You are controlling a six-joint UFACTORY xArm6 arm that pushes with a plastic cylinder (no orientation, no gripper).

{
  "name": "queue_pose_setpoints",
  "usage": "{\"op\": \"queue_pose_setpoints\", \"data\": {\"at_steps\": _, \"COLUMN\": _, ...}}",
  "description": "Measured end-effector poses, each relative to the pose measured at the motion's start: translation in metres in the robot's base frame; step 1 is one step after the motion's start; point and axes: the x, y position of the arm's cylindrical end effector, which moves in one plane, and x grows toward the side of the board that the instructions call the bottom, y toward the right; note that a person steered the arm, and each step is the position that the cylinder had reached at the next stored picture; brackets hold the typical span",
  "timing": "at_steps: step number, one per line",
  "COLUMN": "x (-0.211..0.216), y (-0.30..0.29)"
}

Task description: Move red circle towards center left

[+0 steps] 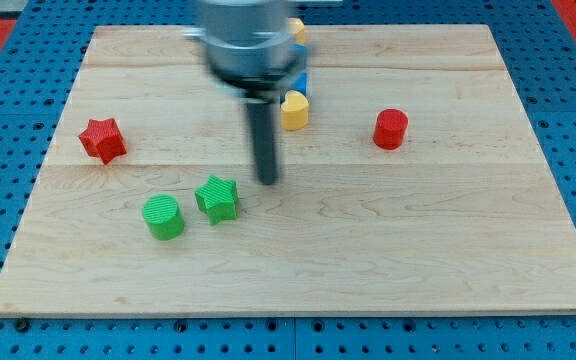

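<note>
Rod tip set down mid-board; red circle lies apart at the view's right.

My tip is seen on the wooden board, touching no block; nothing is clamped or held, the tool being a plain rod. The green star sits just left of the tip, with the green cylinder near it, further left. The red circle is found well to the right of the tip, upright, alone. The red star is noted near the left edge. A yellow block stands above and right of the tip; behind it a blue block and another yellow piece are partly hidden by the blurred arm, shapes not made out.
</note>
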Motion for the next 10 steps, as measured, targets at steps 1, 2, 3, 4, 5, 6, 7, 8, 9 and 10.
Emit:
{"op": "queue_pose_setpoints", "data": {"at_steps": 1, "x": -0.003, "y": 0.083}}
{"op": "queue_pose_setpoints", "data": {"at_steps": 2, "x": -0.022, "y": 0.119}}
{"op": "queue_pose_setpoints", "data": {"at_steps": 3, "x": -0.055, "y": 0.114}}
{"op": "queue_pose_setpoints", "data": {"at_steps": 4, "x": -0.072, "y": 0.098}}
{"op": "queue_pose_setpoints", "data": {"at_steps": 5, "x": -0.097, "y": 0.127}}
{"op": "queue_pose_setpoints", "data": {"at_steps": 6, "x": -0.102, "y": 0.083}}
{"op": "queue_pose_setpoints", "data": {"at_steps": 7, "x": -0.049, "y": 0.017}}
{"op": "queue_pose_setpoints", "data": {"at_steps": 8, "x": -0.034, "y": 0.043}}
{"op": "queue_pose_setpoints", "data": {"at_steps": 9, "x": -0.016, "y": 0.007}}
{"op": "queue_pose_setpoints", "data": {"at_steps": 10, "x": -0.022, "y": -0.052}}
